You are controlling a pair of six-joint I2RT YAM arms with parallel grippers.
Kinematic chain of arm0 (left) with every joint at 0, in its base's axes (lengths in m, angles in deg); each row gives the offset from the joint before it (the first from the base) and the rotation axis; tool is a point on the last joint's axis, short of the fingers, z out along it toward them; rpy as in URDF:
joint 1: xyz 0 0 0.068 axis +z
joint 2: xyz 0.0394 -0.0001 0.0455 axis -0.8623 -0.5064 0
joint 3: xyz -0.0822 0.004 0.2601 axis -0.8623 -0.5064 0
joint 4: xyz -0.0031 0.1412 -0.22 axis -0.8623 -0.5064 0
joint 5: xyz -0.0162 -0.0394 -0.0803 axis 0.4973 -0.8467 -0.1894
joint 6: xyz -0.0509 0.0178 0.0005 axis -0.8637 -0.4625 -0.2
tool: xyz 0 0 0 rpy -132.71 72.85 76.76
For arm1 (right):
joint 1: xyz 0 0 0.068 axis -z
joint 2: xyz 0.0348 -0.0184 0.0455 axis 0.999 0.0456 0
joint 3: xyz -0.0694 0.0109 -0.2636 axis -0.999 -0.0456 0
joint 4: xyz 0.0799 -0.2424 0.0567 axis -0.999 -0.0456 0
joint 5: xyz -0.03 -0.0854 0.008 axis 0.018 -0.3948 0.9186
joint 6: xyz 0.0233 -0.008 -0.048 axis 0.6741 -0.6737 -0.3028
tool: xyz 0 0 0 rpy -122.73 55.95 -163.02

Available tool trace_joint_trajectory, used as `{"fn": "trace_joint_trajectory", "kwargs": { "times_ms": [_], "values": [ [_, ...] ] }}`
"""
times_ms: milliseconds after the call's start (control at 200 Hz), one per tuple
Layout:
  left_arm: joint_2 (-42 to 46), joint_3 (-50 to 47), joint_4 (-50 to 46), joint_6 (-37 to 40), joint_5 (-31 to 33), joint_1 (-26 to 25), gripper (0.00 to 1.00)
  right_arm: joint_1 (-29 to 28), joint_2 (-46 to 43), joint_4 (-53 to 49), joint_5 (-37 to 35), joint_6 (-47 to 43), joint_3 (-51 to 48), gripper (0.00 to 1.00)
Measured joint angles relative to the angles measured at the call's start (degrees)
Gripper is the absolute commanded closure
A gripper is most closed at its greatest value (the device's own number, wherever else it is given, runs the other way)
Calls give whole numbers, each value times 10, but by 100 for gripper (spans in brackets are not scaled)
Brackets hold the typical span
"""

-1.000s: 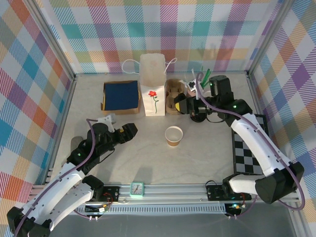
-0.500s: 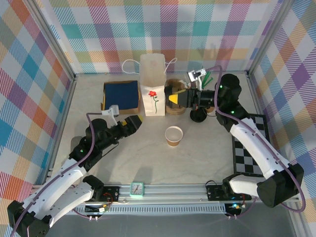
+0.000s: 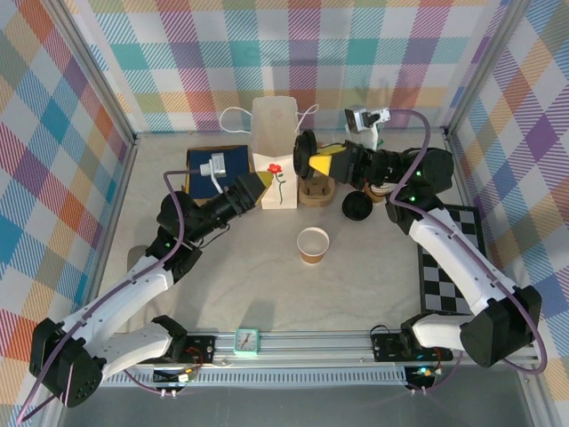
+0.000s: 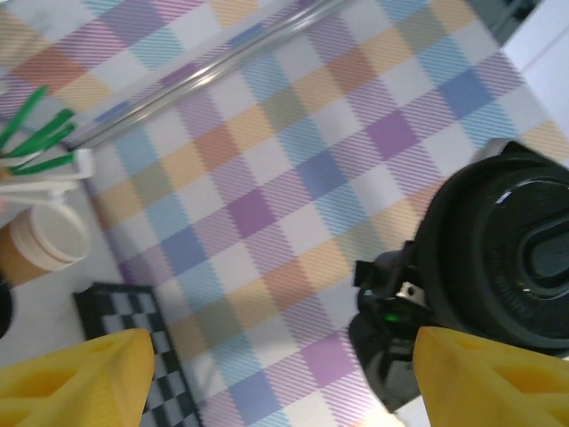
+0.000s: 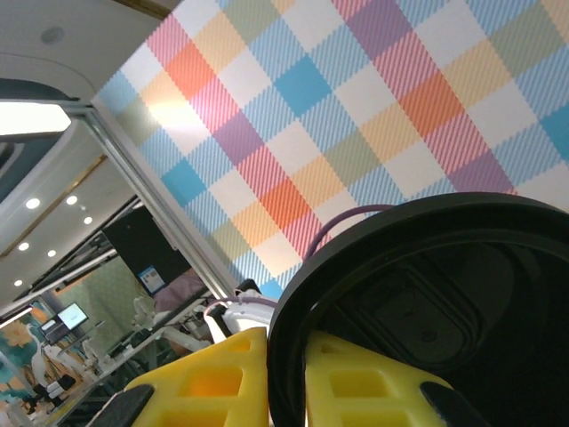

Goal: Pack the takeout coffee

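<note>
My right gripper (image 3: pixel 316 161) is clamped on the lid rim of the takeout coffee (image 3: pixel 305 153), the lid on edge high in the air to the right of the white bag (image 3: pixel 276 124), upper centre. I cannot make out the cup body. My left gripper (image 3: pixel 253 185), jaws apart, hovers beside the bag. I judge the coffee not yet packed.

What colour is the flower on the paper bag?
Red flower, green stem; clearest in the top external view.
</note>
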Motion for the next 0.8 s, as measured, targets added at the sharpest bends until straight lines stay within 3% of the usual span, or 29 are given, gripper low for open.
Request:
{"fn": "trace_joint_trajectory", "kwargs": {
  "times_ms": [330,800],
  "values": [
    [-37,37,109,-50,-19,-31,32,-16,55,173,-35,118,13,84],
    [-77,38,186,-89,-18,-46,39,-21,65,227,-50,148,13,84]
  ]
}}
